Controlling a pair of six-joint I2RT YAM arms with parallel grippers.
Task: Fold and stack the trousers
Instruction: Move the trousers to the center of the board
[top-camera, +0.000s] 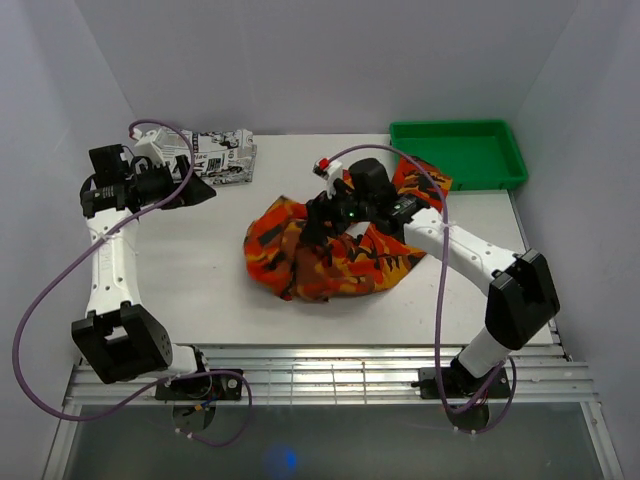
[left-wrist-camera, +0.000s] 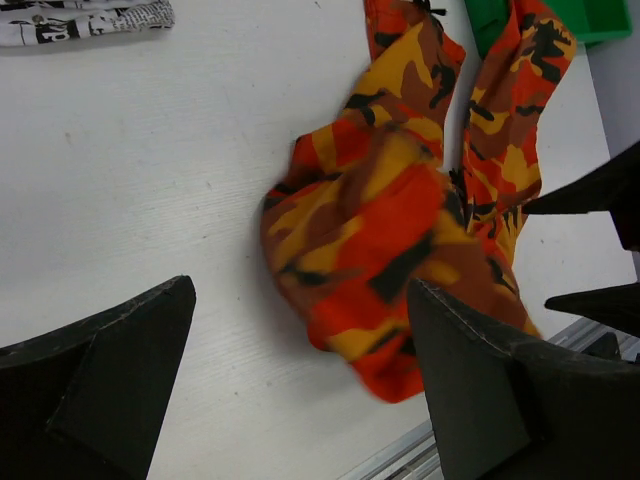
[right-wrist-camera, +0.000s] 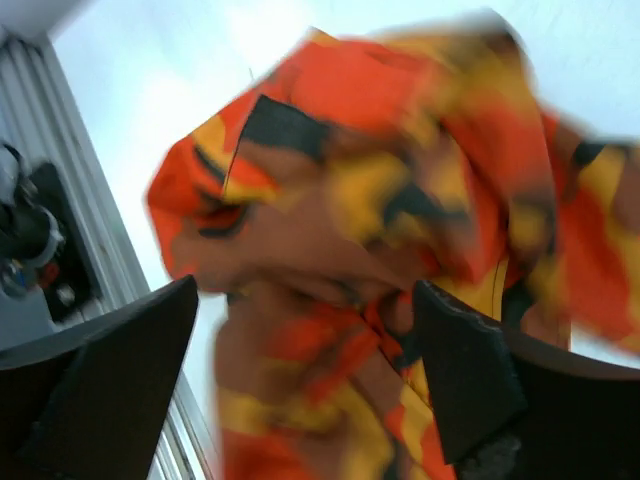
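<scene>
The camouflage trousers (top-camera: 320, 255) lie crumpled in a heap in the middle of the table, with one leg trailing toward the back right. My right gripper (top-camera: 322, 215) hangs just over the heap's far side. In the right wrist view it (right-wrist-camera: 305, 370) is open, with the blurred cloth (right-wrist-camera: 380, 200) close below and between the fingers. My left gripper (top-camera: 200, 190) is open and empty, held up at the back left, apart from the trousers. In the left wrist view it (left-wrist-camera: 300, 370) looks down on the heap (left-wrist-camera: 400, 210) from a distance.
A folded black-and-white newspaper-print garment (top-camera: 220, 155) lies at the back left, behind my left gripper, and also shows in the left wrist view (left-wrist-camera: 80, 20). A green tray (top-camera: 460, 150) stands at the back right. A metal grille (top-camera: 320, 370) runs along the near edge.
</scene>
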